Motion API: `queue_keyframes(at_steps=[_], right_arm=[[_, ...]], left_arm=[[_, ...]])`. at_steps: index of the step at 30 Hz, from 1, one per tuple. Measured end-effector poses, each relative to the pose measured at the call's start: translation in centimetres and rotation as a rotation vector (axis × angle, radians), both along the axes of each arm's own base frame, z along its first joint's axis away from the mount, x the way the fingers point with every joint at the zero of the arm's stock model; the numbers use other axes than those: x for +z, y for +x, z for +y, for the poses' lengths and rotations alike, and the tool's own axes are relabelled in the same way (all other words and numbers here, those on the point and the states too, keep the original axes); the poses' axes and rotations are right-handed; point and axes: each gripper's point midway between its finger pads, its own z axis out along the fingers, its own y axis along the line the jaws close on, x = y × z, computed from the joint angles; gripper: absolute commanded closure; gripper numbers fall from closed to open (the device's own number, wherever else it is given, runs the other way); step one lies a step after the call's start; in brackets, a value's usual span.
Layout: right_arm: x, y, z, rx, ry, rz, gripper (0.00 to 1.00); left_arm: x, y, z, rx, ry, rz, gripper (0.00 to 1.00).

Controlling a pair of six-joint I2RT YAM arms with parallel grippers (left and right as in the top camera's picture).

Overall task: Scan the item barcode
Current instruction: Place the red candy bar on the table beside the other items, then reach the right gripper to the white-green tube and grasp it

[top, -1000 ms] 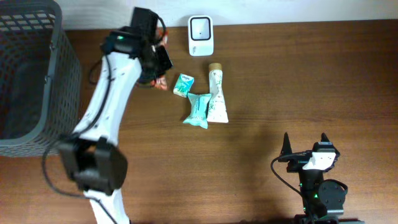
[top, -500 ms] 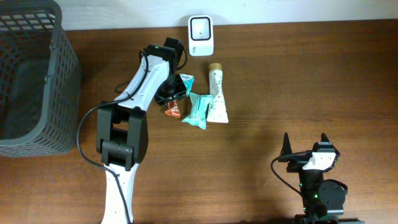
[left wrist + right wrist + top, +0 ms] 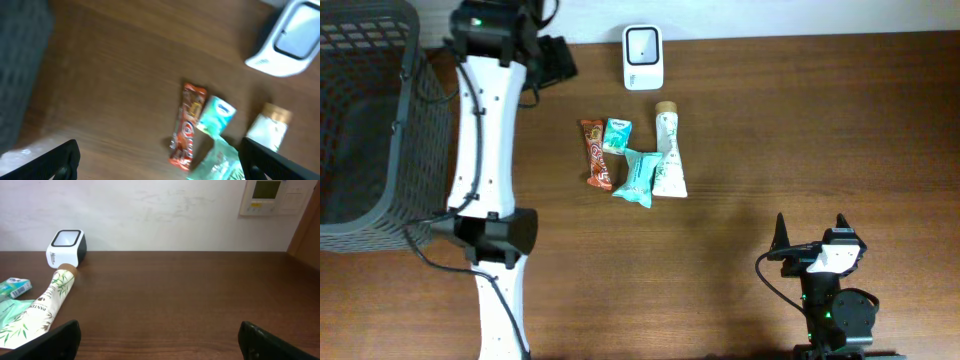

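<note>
Soft, even light falls from above on the brown table (image 3: 770, 130) in the overhead view, which is sharp except for the moving left arm. The items cast only faint, short shadows, and the mesh of the grey basket (image 3: 425, 150) reads clearly. The left wrist view is blurred throughout: the scanner (image 3: 292, 42) and the snack bar (image 3: 187, 130) show smeared edges and unreadable print. The right wrist view is crisp, its pale wall (image 3: 150, 215) bright, with a dull sheen on the wood's far edge.

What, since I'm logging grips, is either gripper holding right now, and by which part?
Nothing is held. The left gripper is open, apart from the orange snack bar on the table; the right gripper is open and empty.
</note>
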Motion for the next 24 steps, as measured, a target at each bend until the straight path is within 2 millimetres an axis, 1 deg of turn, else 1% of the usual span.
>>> queue_keyframes(at_steps=[1,5,8,9,11,12,13,14,15,16,17,19,20,22,24], right_arm=[[0.0,0.0,0.0,0.000,-0.001,0.000,0.01],[0.0,0.0,0.0,0.000,-0.001,0.000,0.01],[0.0,0.0,0.0,0.000,-0.001,0.000,0.01],[0.0,0.0,0.0,0.000,0.000,0.000,0.01],[0.0,0.0,0.0,0.000,0.000,0.000,0.02],[0.0,0.0,0.0,0.000,-0.001,0.000,0.01],[0.0,0.0,0.0,0.000,-0.001,0.000,0.01],[0.0,0.0,0.0,0.000,0.000,0.000,0.01],[0.0,0.0,0.0,0.000,-0.001,0.000,0.01],[0.0,0.0,0.0,0.000,0.000,0.000,0.01],[0.0,0.0,0.0,0.000,-0.001,0.000,0.01],[0.0,0.0,0.0,0.000,0.000,0.000,0.01],[0.0,0.0,0.0,0.000,0.000,0.000,0.01],[0.0,0.0,0.0,0.000,0.000,0.000,0.01],[0.0,0.0,0.0,0.000,0.000,0.000,0.01]], left_arm=[[0.0,0.1,1.2,0.014,-0.001,0.002,0.01],[-0.1,0.0,0.7,-0.193,-0.126,0.027,0.01],[-0.3,-0.2,0.2,-0.259,-0.152,0.034,0.01],[-0.6,-0.8,-0.1,-0.279,-0.161,0.063,0.01],[-1.0,-2.1,0.1,-0.283,-0.157,0.107,0.01],[-1.1,-3.7,0.4,-0.280,-0.149,0.149,0.01],[-0.8,-4.6,0.6,-0.280,-0.141,0.159,0.01],[-0.6,-6.0,0.9,-0.275,-0.135,0.180,0.01],[-0.3,-7.6,1.3,-0.261,-0.135,0.201,0.01],[0.1,-8.2,1.7,-0.248,-0.136,0.199,0.01],[0.4,-8.5,2.3,-0.230,-0.138,0.188,0.01],[1.4,-8.3,4.8,-0.142,-0.147,0.139,0.01],[1.5,-8.1,6.0,-0.102,-0.152,0.125,0.01],[1.6,-7.6,9.1,-0.004,-0.156,0.098,0.01],[1.7,-7.4,10.9,0.047,-0.156,0.082,0.01]])
